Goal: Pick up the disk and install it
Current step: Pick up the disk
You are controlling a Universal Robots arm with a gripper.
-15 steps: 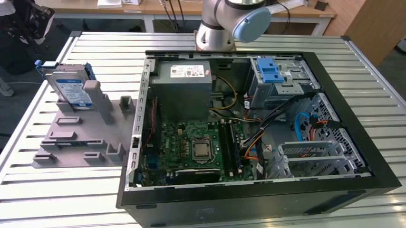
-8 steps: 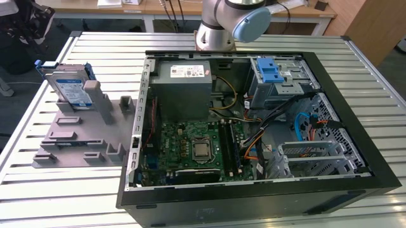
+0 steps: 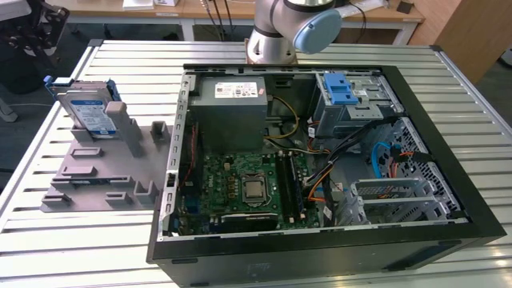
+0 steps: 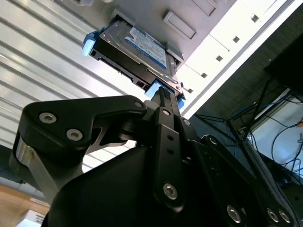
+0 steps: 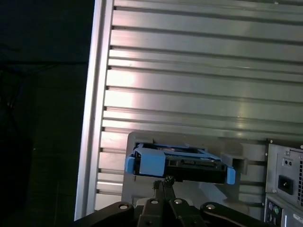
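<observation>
Since the disk (image 3: 86,111) stands on edge in the grey holder (image 3: 96,180) on the tabletop (image 3: 72,252), beside the open computer case (image 3: 320,264), neither pickup nor installation is done. In the first wrist view the end effector (image 5: 165,181) is empty with its fingers pressed together. Its tips sit close to the disk's blue rail, without gripping it.

silver-grey arm (image 3: 268,42) with a pale blue joint cap (image 3: 316,30); black angular gripper (image 4: 161,94) dotted with silver screws (image 4: 170,190)
</observation>
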